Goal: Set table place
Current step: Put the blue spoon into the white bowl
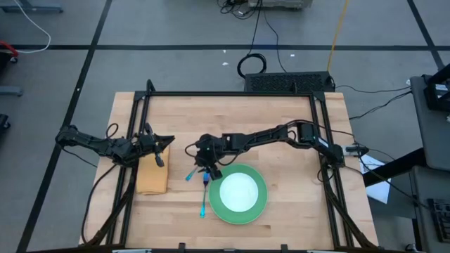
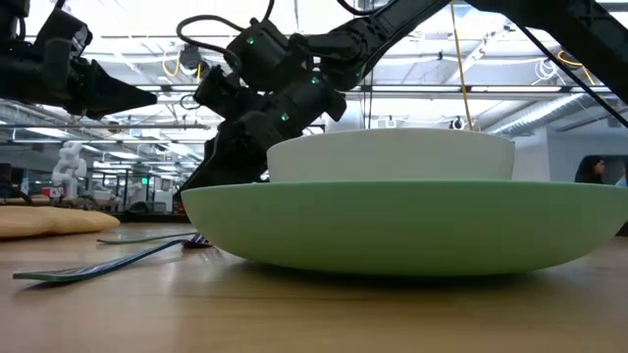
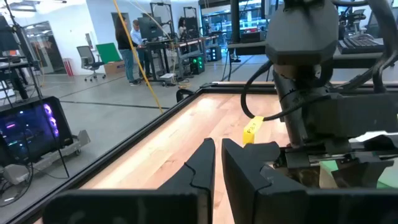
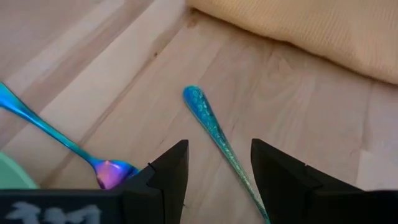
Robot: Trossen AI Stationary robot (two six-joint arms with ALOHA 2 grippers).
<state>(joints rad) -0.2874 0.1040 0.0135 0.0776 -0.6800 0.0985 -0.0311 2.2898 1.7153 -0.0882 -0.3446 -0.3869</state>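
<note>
- Grey floor (image 1: 176, 28), crossed by dark lines, around the work area.
- Coiled black cable (image 1: 252, 65) on the floor.
- Yellow cable (image 1: 339, 28) running across the floor.
- White cable (image 1: 31, 31), looped.
- People (image 3: 132, 43) standing at benches far off.
- Office chair (image 3: 86, 61), black.
- Green board (image 3: 109, 52) beside it.
- Lit screen (image 3: 34, 127) on a wheeled stand.

On the counter (image 1: 281, 133) the bowl (image 1: 239, 191) sits in the plate (image 1: 260, 204), toward the front. Just left of the plate lie the fork (image 1: 202, 205) and, a little behind it, the spoon (image 1: 191, 175). The folded cloth (image 1: 152, 177) lies farther left
</note>
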